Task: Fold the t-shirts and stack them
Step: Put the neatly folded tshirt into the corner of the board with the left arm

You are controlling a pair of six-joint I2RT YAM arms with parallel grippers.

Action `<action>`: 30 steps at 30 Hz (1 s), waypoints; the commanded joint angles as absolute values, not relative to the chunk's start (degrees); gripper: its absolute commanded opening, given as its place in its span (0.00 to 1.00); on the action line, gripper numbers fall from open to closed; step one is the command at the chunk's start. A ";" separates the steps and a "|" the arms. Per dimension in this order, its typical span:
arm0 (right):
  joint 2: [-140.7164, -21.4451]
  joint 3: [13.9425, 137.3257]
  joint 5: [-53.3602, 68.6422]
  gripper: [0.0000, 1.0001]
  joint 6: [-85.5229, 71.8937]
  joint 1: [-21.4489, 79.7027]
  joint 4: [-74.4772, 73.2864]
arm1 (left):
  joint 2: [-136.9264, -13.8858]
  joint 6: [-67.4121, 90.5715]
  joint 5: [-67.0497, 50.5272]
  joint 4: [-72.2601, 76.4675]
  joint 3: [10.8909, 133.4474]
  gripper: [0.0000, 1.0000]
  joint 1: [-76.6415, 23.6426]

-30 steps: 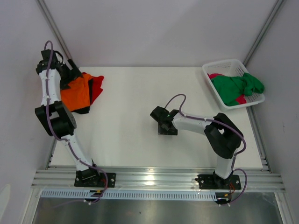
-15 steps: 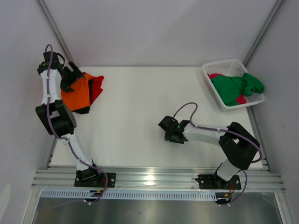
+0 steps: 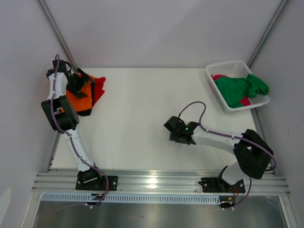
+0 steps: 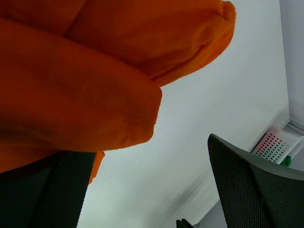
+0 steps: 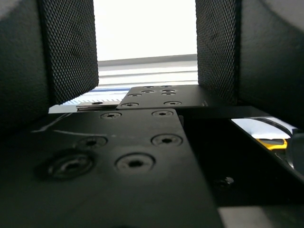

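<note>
Now L gripper [image 3: 80,79] stands wide apart at the orange t-shirt [image 3: 81,99]; R gripper [image 3: 171,130] apart too, near table [image 3: 133,104] centre.

White table [image 3: 142,104], two loads.
Far left: a rumpled heap, an orange t-shirt [image 3: 80,101] over a red t-shirt [image 3: 99,88] and a black t-shirt [image 3: 87,112]. Far right corner: a white lattice basket [image 3: 223,68].

Bright orange cloth t-shirt [image 4: 71,85], upper left of frame: cut off @ edges & blurry. Magenta-pink cloth t-shirt [image 3: 218,77] mostly hidden under green cloth t-shirt [image 3: 240,90].
</note>
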State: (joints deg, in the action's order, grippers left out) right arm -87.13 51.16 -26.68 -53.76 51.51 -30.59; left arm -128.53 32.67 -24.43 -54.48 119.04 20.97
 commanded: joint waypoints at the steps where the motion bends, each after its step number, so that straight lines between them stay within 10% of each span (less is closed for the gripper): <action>1: -83.94 53.26 -29.79 0.59 -52.12 51.68 -34.10 | -130.34 34.89 -29.08 -53.00 122.78 0.99 20.57; 30: -74.53 51.33 -33.84 0.59 -54.84 52.82 -41.40 | -119.27 37.53 -43.06 -43.85 114.59 1.00 20.74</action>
State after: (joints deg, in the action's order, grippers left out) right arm -74.94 51.64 -32.58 -54.00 51.81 -42.46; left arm -126.10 37.34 -39.48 -44.12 111.09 20.97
